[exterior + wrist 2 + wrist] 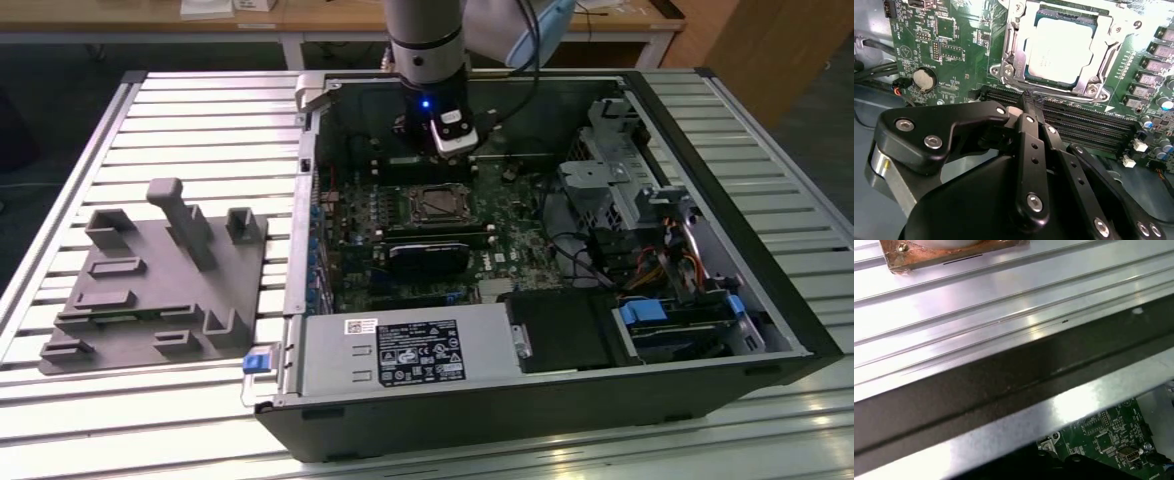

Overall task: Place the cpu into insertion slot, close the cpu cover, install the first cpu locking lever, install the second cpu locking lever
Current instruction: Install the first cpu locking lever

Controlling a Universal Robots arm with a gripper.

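The cpu [1061, 52] is already sitting in the insertion slot [1016, 47] with the cpu cover [1089, 82] lying closed around it; the pincer [1030, 102] is hovering clenched and empty beside it; whether the levers are latched, I cannot tell.

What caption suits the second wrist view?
Shut pincer poised beside the cpu, seated beneath its closed cpu cover.

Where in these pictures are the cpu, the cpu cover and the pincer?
cpu [1061, 50], second wrist view, middle of its pale metal top.
cpu cover [1015, 47], second wrist view, one side bar of the silvery frame.
pincer [1030, 102], second wrist view, at its black fingertips.
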